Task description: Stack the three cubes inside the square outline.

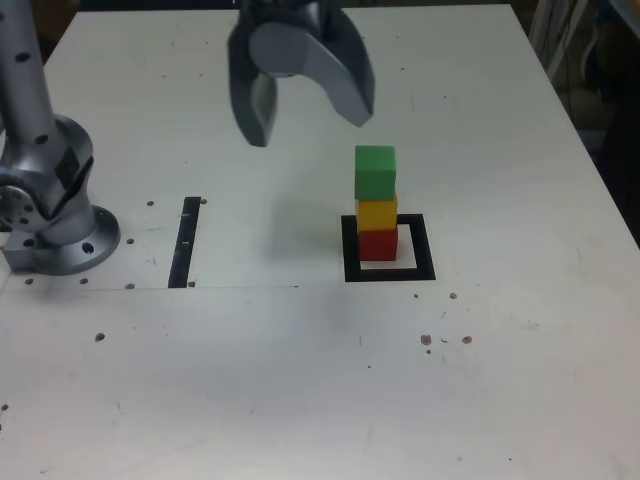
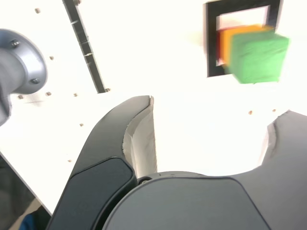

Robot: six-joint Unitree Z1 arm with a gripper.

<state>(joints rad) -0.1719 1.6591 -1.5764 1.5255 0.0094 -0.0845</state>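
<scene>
Green cube [image 1: 375, 173] tops yellow [image 1: 377, 213] and red [image 1: 379, 245] cubes inside square outline [image 1: 425, 247]; gripper [image 1: 309, 133] apart, empty, in exterior view up-left of stack.

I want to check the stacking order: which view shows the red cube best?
The exterior view: the red cube shows its front face there, below the yellow cube. The wrist view shows only a thin red strip of it, the rest hidden behind the yellow and green cubes.

Top cube [image 1: 375, 173] on mid cube [image 1: 377, 213] on btm cube [image 1: 379, 246], w/in sq outline [image 1: 425, 250] on tbl [image 1: 230, 370]; strip [image 1: 185, 243] toward the exterior view's left, arm base [image 1: 75, 245] farther L.
</scene>
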